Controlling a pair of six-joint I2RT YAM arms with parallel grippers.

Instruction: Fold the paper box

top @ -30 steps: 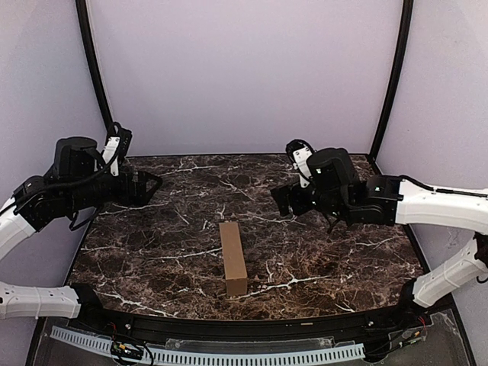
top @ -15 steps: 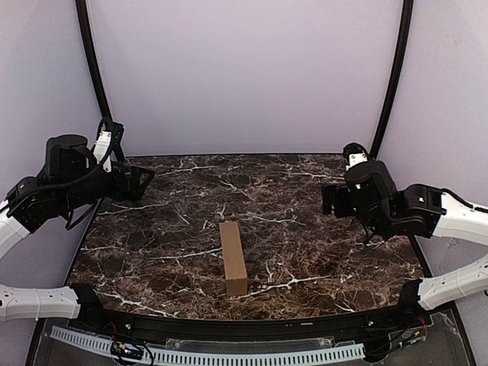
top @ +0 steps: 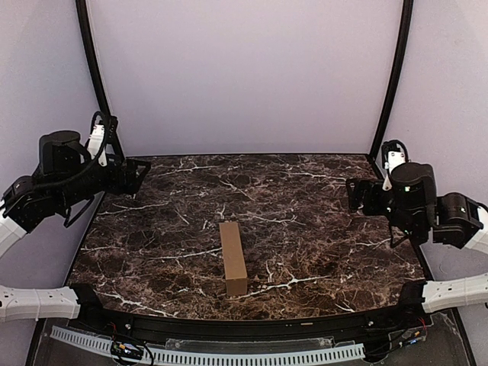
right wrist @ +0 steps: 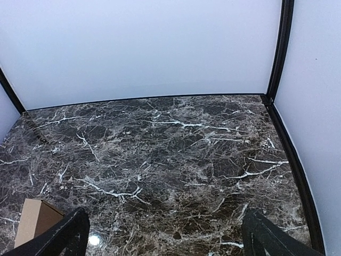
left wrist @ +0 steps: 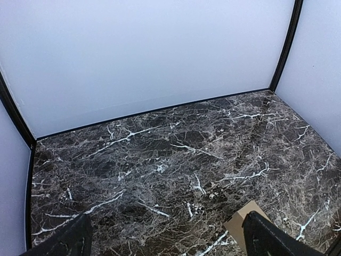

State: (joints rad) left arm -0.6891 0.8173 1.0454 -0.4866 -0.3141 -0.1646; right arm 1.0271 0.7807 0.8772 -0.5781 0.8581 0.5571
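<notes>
The paper box (top: 232, 258) is a long, narrow brown carton lying closed on the dark marble table (top: 305, 229), its length running from front to back near the middle front. Nothing touches it. My left gripper (top: 139, 177) hangs open at the far left edge, well away from the box. My right gripper (top: 355, 196) hangs open at the far right. One end of the box (left wrist: 241, 227) shows at the bottom of the left wrist view beside the right finger (left wrist: 272, 240). A box corner (right wrist: 36, 220) shows at the lower left of the right wrist view.
White walls close the table at the back and both sides, with black corner posts (top: 391, 76). A black rail (top: 244, 328) runs along the table's near edge in front of the box.
Both arms have drawn back from the middle of the table, the right one far to the right edge and the left one slightly left and up. The box has not moved.
</notes>
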